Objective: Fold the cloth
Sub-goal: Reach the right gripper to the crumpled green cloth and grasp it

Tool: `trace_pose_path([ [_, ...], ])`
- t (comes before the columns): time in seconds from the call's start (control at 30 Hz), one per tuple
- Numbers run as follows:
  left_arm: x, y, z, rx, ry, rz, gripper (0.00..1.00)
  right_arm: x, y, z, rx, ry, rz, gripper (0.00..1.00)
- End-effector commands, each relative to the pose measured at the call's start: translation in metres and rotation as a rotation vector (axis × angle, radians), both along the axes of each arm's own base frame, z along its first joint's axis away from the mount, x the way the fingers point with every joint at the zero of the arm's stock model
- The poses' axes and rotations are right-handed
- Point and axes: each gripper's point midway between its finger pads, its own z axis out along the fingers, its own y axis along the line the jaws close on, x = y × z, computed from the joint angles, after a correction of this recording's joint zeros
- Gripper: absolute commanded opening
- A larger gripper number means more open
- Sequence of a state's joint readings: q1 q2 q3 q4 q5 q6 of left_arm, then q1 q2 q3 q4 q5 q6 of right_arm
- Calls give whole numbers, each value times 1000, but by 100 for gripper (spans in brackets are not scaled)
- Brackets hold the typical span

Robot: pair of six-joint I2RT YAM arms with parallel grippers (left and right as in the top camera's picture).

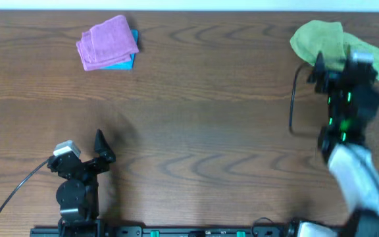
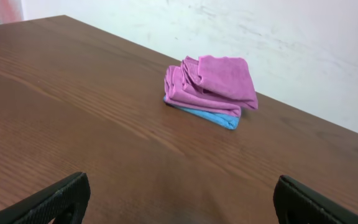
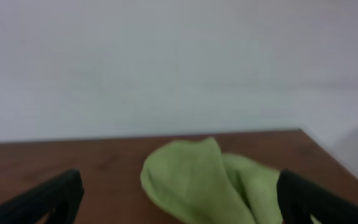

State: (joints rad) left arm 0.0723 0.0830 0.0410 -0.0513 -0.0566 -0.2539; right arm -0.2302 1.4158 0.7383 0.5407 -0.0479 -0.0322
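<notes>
From above, the brown table (image 1: 196,99) has a green cloth (image 1: 316,38) at its far right corner. The cloth lies mostly flat, with a few folds. The right gripper (image 1: 339,63) hangs over the near side of the green cloth, and its two fingers are spread wide with nothing in them. At the far left lies a folded purple cloth (image 1: 107,41) on top of a blue cloth (image 1: 125,63). The left gripper (image 1: 104,150) is at the near left side, well apart from every cloth.

The left wrist camera shows the left gripper (image 2: 179,205) with its black fingertips (image 2: 61,198) far apart and empty. Past them, the purple cloth (image 2: 215,82) sits on the blue cloth (image 2: 216,117) on the table (image 2: 73,112).

The right wrist camera is blurry. The right gripper (image 3: 182,202) has its fingertips (image 3: 48,199) wide apart. The green cloth (image 3: 188,177) lies between them. I cannot tell if they touch it. A pale wall (image 3: 166,62) is behind.
</notes>
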Motion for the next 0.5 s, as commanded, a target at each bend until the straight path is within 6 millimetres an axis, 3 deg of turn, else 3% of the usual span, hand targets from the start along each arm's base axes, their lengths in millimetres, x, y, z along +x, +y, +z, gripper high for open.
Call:
trace_pose_path([
  [0.0,-2,3,-21,15,54,11,95,36,-16,-2,57,51,2,99],
  [0.23,-2,3,-21,15,54,11,96,97,-67,-19,146,235,-71,99],
  [0.47,-2,3,-21,15,54,11,95,124,-104,-49,210,395,-121,99],
])
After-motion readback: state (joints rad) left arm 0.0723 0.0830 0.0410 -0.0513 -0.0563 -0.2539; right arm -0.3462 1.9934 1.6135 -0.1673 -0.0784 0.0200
